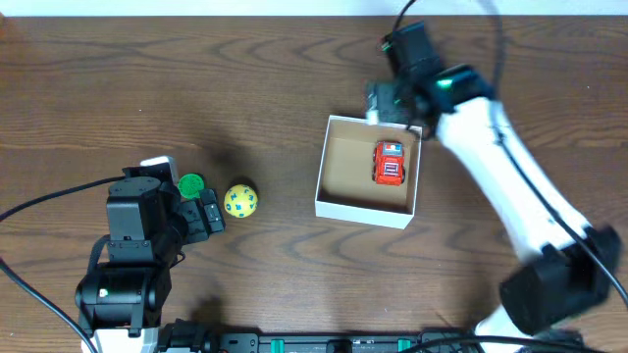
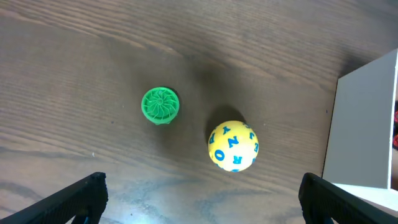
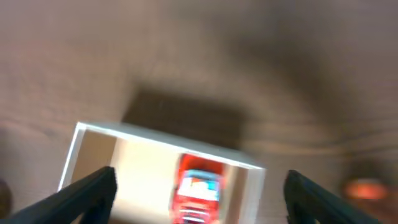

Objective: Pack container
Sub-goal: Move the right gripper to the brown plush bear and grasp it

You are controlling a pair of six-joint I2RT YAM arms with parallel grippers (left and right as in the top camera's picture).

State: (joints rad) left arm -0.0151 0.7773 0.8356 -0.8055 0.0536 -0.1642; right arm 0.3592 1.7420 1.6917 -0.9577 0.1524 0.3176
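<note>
The container (image 1: 361,210) is a white-walled square box with a brown inside, right of centre. A red toy truck (image 1: 390,163) lies inside it by the right wall. A yellow ball with blue letters (image 1: 240,200) and a green round toy (image 1: 190,184) lie on the table to its left. My left gripper (image 1: 210,213) is open and empty, just left of the ball. In the left wrist view the ball (image 2: 233,145), the green toy (image 2: 160,105) and the box wall (image 2: 360,124) lie ahead of the open jaws (image 2: 202,194). My right gripper (image 1: 394,101) is open and empty above the box's far edge; its blurred view shows the open jaws (image 3: 200,186), the box rim (image 3: 155,139) and the truck (image 3: 198,198).
The wooden table (image 1: 147,88) carries these things. Black cables (image 1: 39,206) run over its left side, and the right arm (image 1: 500,176) crosses the right side. Equipment (image 1: 324,343) lines the front edge.
</note>
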